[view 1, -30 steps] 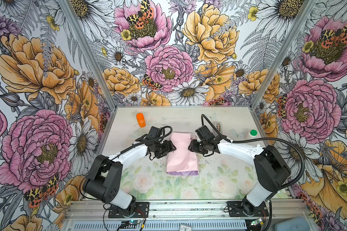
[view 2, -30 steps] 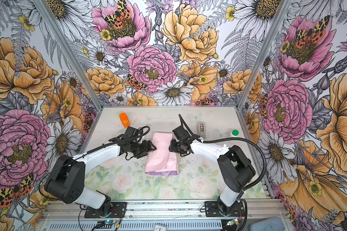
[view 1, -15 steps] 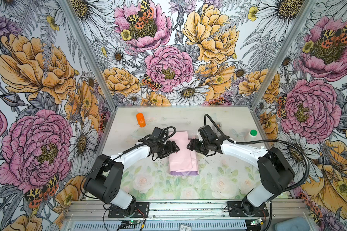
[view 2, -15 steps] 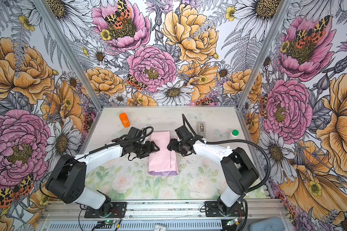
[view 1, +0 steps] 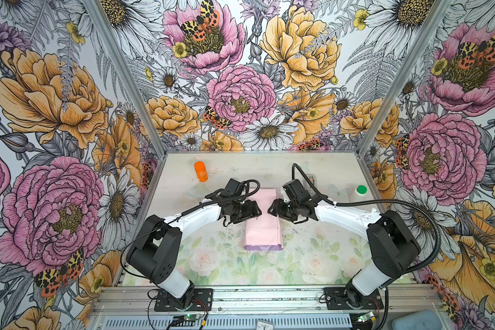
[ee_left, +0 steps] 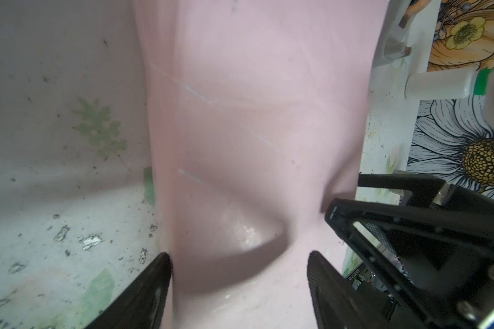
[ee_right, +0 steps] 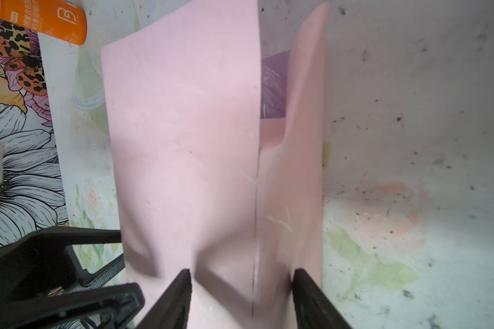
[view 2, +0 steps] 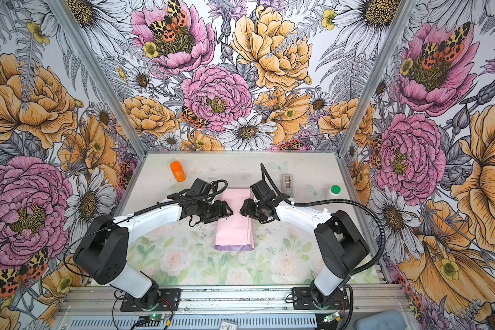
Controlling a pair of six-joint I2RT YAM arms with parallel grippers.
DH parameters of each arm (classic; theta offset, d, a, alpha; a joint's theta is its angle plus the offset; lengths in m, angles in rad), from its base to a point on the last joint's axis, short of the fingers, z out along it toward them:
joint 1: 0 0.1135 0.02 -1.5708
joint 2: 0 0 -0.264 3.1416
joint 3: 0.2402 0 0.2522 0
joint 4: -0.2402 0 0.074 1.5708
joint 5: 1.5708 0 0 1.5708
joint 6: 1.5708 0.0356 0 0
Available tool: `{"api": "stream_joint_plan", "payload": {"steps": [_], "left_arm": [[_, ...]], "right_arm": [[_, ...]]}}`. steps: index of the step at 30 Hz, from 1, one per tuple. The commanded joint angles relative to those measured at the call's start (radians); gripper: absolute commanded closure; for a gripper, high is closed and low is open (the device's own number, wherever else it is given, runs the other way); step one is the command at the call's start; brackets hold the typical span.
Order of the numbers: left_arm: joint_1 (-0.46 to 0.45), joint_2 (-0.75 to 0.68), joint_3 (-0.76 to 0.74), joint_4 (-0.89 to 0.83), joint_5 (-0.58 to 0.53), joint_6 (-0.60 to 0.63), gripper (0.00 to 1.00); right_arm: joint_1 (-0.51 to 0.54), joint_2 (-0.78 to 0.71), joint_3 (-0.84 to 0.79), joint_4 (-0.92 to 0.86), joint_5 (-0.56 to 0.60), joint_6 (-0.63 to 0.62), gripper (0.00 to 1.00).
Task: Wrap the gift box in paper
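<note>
- Paper [view 1: 263, 228]: 1 pink folded band, mid-table [view 1: 320, 257], between 2 grippers.
- Left gripper [ee_left: 238, 256]: jaws spread wide, tips on paper.
- Right gripper [ee_right: 241, 275]: jaws straddle the paper's seam; grip indeterminate.

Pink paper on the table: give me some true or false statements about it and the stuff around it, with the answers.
1. The pale pink folded paper shows a lilac edge at its near end. True.
2. The left gripper and right gripper reach over it from opposite sides. True.
3. A dark navy gift box sits uncovered beside it. False: no box is visible.
4. The white plastic bottle has a red cap. False: its cap is green.
5. The orange cylindrical bottle lies on the paper. False: it is apart, far left on the floral table.
</note>
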Motion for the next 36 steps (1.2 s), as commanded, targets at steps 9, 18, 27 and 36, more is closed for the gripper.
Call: {"api": "stream_joint_plan", "payload": {"steps": [9,18,27,36], "left_arm": [[0.088,-0.043,-0.045,-0.017,-0.052,-0.047,0.22],[0.037,0.020,0.002,-0.006,-0.045,-0.030,0.27],[0.020,0.026,0.016,-0.007,-0.052,-0.028,0.29],[-0.009,0.037,0.040,-0.006,-0.052,-0.031,0.29]], "right_arm": [[-0.002,0.001,-0.027,0.014,0.030,0.017,0.62],[-0.019,-0.054,-0.011,0.009,-0.004,0.009,0.34],[-0.028,-0.021,0.015,-0.059,-0.010,-0.023,0.29],[0.007,0.028,0.064,-0.057,-0.024,-0.019,0.29]]}}
